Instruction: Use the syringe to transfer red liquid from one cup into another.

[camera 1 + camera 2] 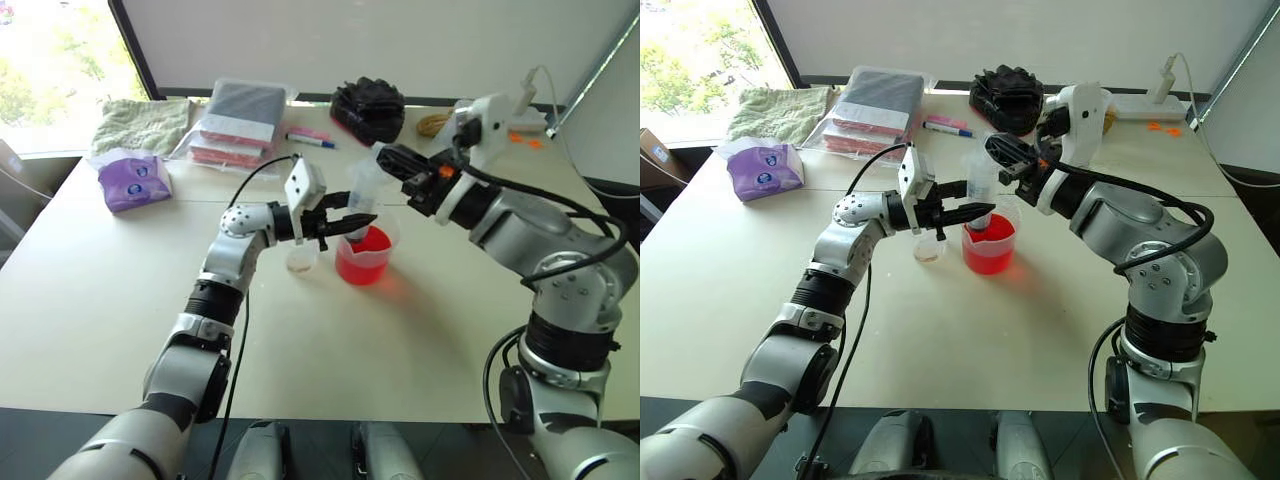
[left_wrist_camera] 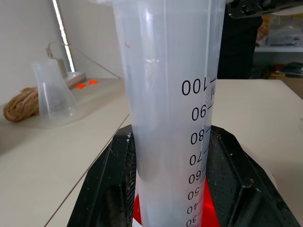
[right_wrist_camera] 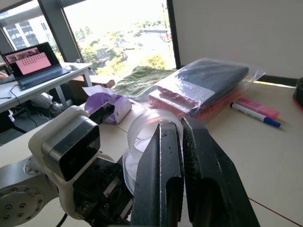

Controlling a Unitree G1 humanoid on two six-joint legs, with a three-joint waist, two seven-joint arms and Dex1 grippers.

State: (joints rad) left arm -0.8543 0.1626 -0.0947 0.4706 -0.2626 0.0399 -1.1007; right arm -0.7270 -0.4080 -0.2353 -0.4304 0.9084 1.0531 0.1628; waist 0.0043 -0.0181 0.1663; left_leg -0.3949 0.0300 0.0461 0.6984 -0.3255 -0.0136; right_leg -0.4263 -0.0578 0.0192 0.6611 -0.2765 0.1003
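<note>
The syringe (image 1: 362, 190) stands upright with its lower end in the wide beaker (image 1: 363, 262), which holds red liquid (image 1: 987, 252). My left gripper (image 1: 358, 222) is shut on the syringe barrel (image 2: 165, 118), just above the beaker's rim. My right gripper (image 1: 385, 157) reaches in from the right, and its fingers (image 3: 163, 156) are shut at the white plunger top (image 3: 142, 135). The small narrow cup (image 1: 300, 260) stands on the table just left of the beaker, under my left wrist.
At the back of the table lie a green towel (image 1: 145, 123), a purple tissue pack (image 1: 133, 180), a bagged stack (image 1: 240, 120), markers (image 1: 310, 138), a black bundle (image 1: 368, 108), a rope coil (image 1: 433, 123) and a power strip (image 1: 525, 120). A clear flask (image 2: 52, 92) stands nearby.
</note>
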